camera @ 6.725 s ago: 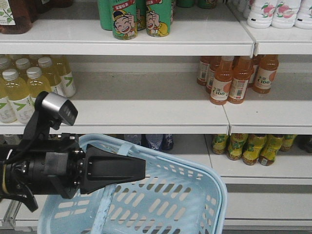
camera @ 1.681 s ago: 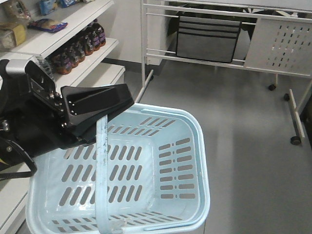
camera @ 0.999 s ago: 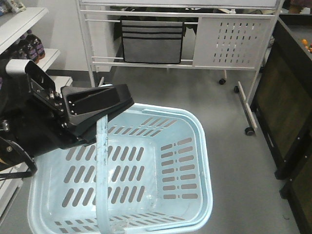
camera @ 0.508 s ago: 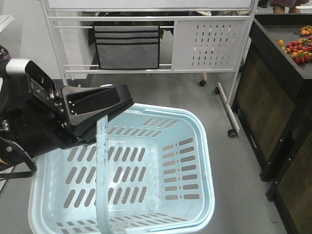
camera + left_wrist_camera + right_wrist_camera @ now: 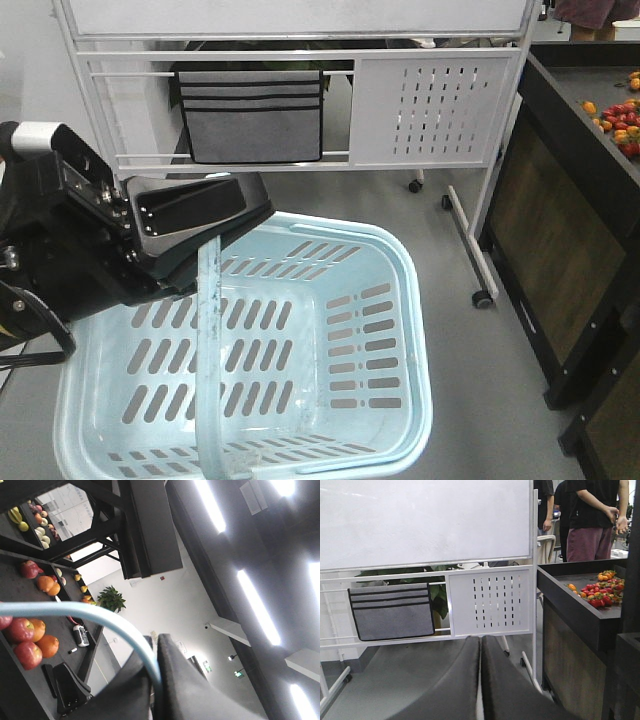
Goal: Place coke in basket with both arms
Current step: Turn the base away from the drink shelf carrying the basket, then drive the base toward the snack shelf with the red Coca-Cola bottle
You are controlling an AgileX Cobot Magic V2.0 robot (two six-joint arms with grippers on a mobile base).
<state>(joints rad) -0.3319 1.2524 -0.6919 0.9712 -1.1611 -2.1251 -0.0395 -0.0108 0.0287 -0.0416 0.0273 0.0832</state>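
Shop (fruit counter [image 5: 570,607], shopping basket [image 5: 395,330])

Front view looks down over the left claw [image 5: 250,210]. The level right-wrist view, close behind the right claw [image 5: 480,645], shares the whiteboard stand [image 5: 430,100]. Left-wrist view tilts ceilingward.
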